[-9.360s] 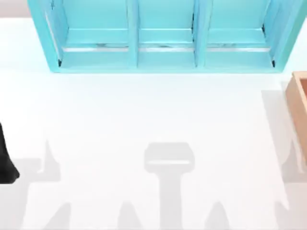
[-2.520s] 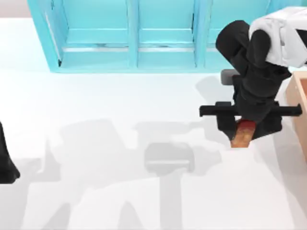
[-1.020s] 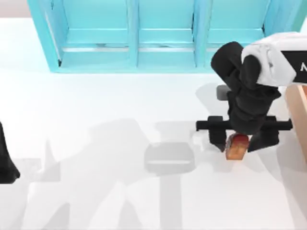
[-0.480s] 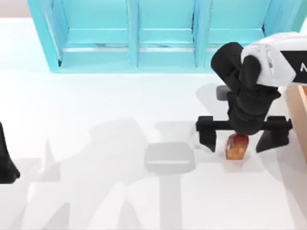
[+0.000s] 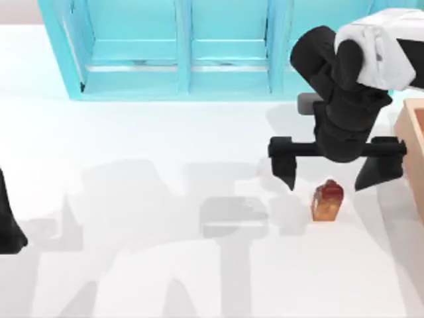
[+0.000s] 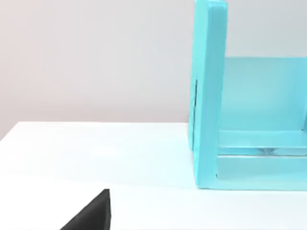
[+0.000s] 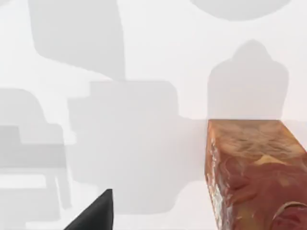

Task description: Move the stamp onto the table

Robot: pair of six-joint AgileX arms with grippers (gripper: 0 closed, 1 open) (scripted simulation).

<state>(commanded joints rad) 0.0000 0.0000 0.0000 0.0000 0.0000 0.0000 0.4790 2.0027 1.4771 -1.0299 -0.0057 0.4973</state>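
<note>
- Now the stamp stands upright on the white worktop, in the lower right of the top view, clear of both fingers.
- Right end effector hovers just above it, fingers spread wide and holding nothing.
- Behind, a turquoise shelf fills the upper frame; a tan box sits at the right edge.
- Left arm is parked at the left edge; its finger state cannot be told.

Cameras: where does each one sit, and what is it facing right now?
Top view: above, looking down on the table, shelf unit, stamp, open right hand, and parked left arm.
Left wrist view: on the left arm, facing the shelf unit's end; one finger shows.
Right wrist view: on the right arm, facing the stamp.
Top and right wrist views share the stamp.
</note>
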